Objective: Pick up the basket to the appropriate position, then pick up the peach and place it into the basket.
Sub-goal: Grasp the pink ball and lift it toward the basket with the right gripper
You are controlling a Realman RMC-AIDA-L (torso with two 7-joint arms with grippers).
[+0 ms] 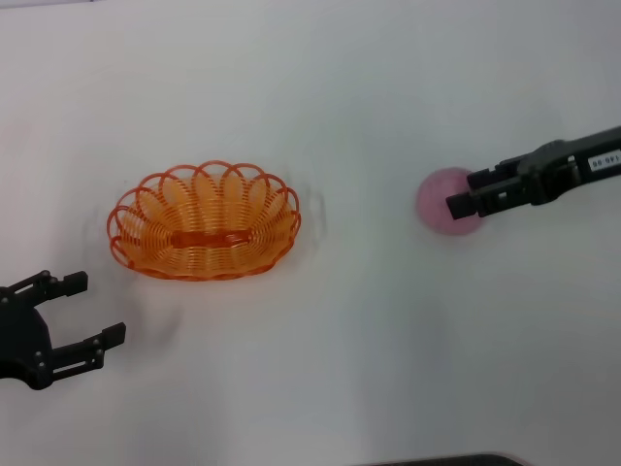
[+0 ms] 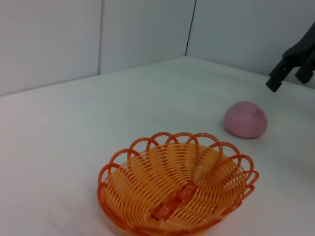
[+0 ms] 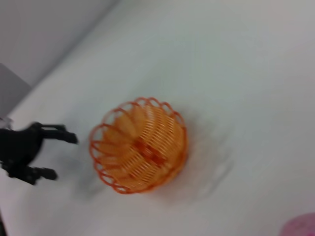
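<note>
The orange wire basket (image 1: 204, 221) rests on the white table, left of centre; it also shows in the left wrist view (image 2: 177, 189) and the right wrist view (image 3: 140, 145). Well to its right lies the pink peach (image 1: 441, 202) (image 2: 245, 119), alone on the table, with only its edge (image 3: 301, 227) in the right wrist view. My right gripper (image 1: 472, 192) (image 2: 288, 73) hovers open above the peach's right side, holding nothing. Near the front left, my left gripper (image 1: 94, 309) (image 3: 58, 155) is open and empty, a short way from the basket's near-left rim.
The white table (image 1: 320, 369) spreads around both objects. Grey walls (image 2: 98, 34) rise behind the table in the left wrist view. A dark edge (image 1: 446, 460) shows at the bottom of the head view.
</note>
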